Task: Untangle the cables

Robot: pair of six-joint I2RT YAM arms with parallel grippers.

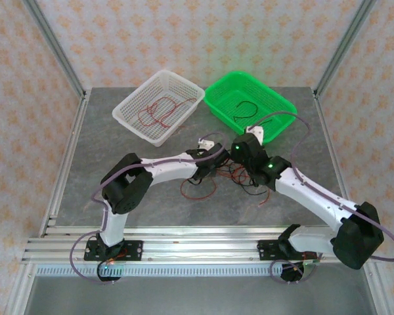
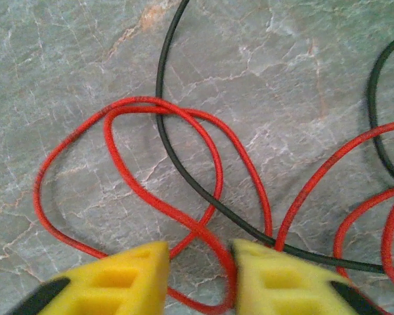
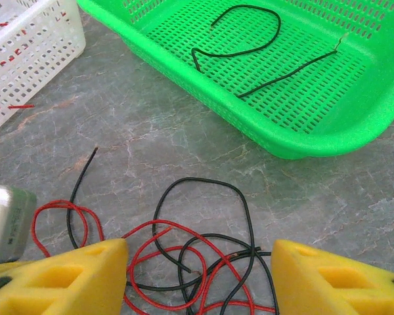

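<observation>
Left wrist: left tool (image 2: 200, 252) is straddling a red cable (image 2: 144, 195), jaws narrowly parted; right wrist: right tool (image 3: 198, 252) is hovering open, empty.

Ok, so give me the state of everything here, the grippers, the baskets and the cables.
Loose cables: red and black, tangled on the table.
Left gripper: narrowly open, a red cable between its fingers.
Right gripper: open wide, holding nothing.
White basket: upright, holding red cables.
Green basket: upright, holding black cables.
</observation>
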